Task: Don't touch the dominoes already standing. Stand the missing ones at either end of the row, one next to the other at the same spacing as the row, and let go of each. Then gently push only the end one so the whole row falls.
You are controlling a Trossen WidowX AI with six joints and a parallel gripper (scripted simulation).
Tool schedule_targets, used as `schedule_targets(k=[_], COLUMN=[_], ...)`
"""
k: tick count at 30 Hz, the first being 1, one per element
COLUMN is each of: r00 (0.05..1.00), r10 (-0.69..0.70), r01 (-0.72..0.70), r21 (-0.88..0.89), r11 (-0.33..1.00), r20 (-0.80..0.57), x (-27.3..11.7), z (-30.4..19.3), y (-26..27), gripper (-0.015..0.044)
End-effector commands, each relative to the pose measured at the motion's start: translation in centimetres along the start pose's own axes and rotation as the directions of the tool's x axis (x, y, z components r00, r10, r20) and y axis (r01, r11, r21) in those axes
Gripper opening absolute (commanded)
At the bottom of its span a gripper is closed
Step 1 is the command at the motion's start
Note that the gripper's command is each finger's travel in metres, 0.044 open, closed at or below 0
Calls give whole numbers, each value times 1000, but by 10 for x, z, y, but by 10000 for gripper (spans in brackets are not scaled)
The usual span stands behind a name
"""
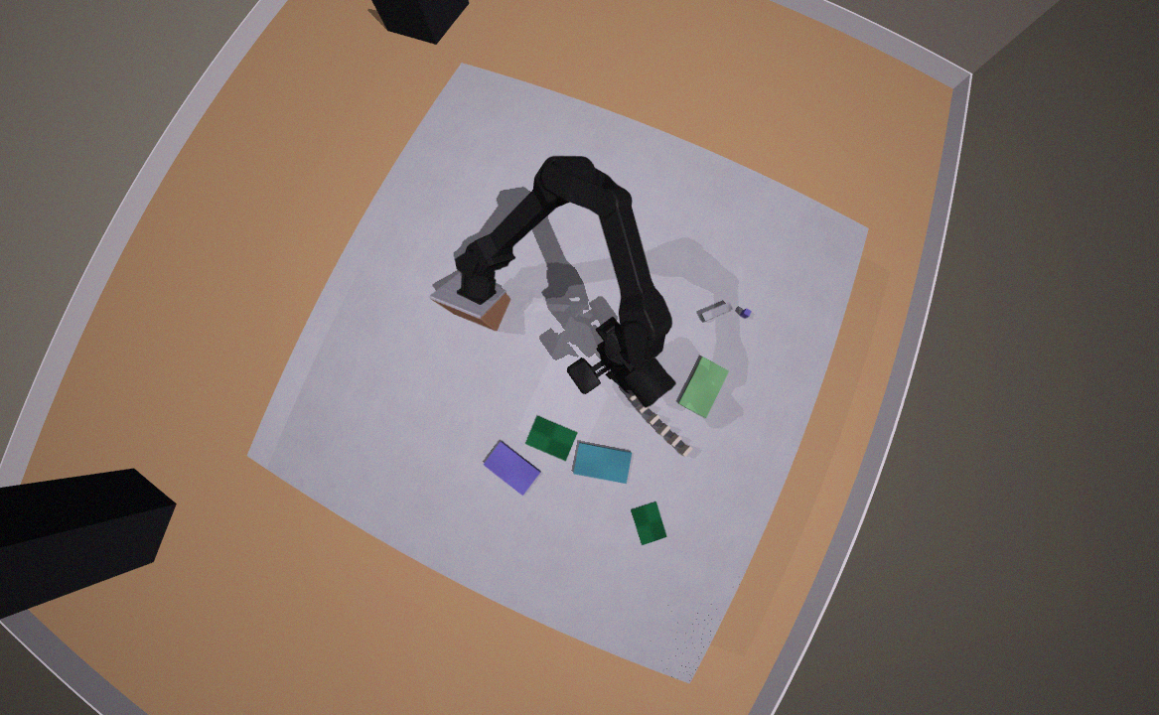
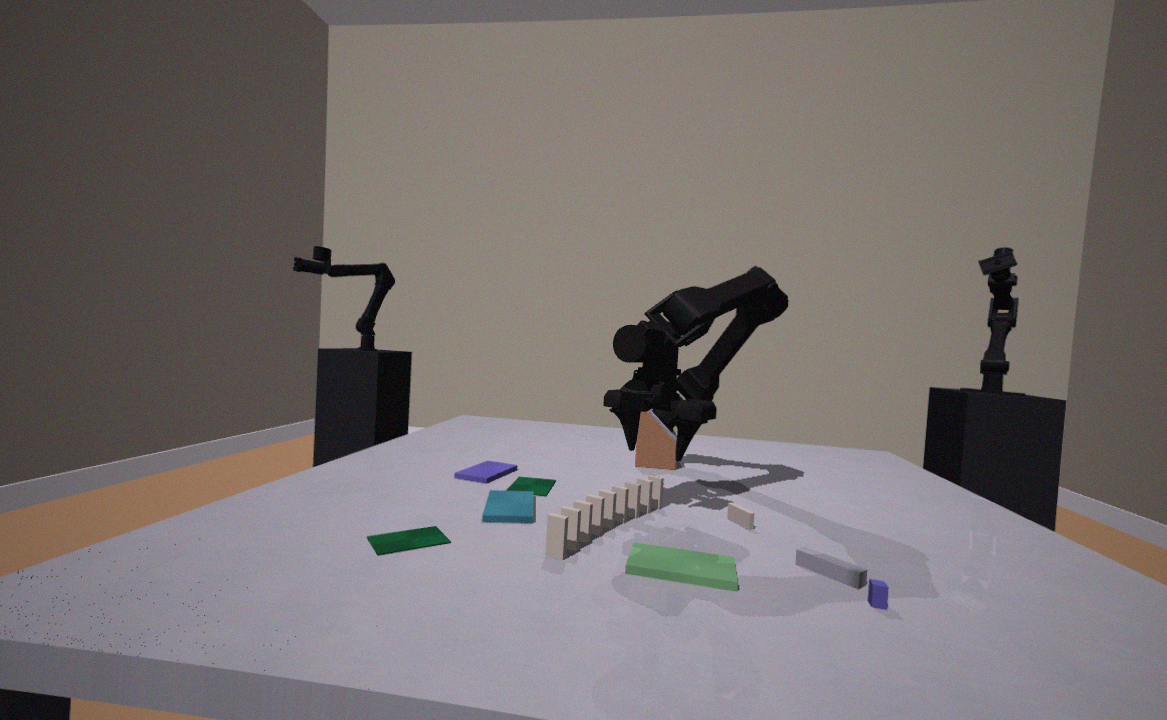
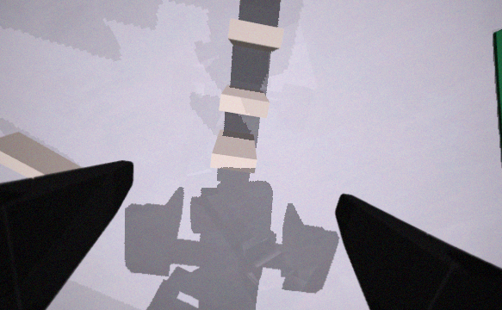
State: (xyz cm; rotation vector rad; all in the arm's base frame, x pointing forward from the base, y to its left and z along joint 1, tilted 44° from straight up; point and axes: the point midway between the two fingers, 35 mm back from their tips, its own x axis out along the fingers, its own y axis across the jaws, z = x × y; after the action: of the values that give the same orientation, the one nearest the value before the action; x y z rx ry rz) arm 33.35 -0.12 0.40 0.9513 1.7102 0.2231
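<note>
Jaws [image 2: 656,454] wide open, nothing in them, and the near-end domino [image 3: 234,151] stands in line! Lift straight up now, no sideways drift; the spare domino [image 2: 740,516] [image 3: 31,152] lies off beside the row.

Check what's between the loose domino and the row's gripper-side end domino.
Between the loose domino and the end domino, the exterior view shows no object, only shadow. In the wrist view, one finger juts partway into the gap.
</note>
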Motion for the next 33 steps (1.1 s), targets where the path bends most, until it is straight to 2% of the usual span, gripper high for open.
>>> schedule_targets(k=[1,11,15,19,24,26,33], r00=[1000,1000,999,999,1000,1000,1000], r10=[-1,-2,-30,-40,2,10,10], r01=[1,3,33,50,9,1,1], r21=[-14,-20,-195,-525,-855,-888,-889], r11=[1000,1000,980,849,519,459,458], r20=[13,12,20,30,12,6,6], x=[-68,-72,-60,-35,-4,1,1], z=[-5,-6,-7,-12,-30,-35,-34], y=[2,3,29,80,149,159,158], gripper=[440,440,440,440,440,440,440])
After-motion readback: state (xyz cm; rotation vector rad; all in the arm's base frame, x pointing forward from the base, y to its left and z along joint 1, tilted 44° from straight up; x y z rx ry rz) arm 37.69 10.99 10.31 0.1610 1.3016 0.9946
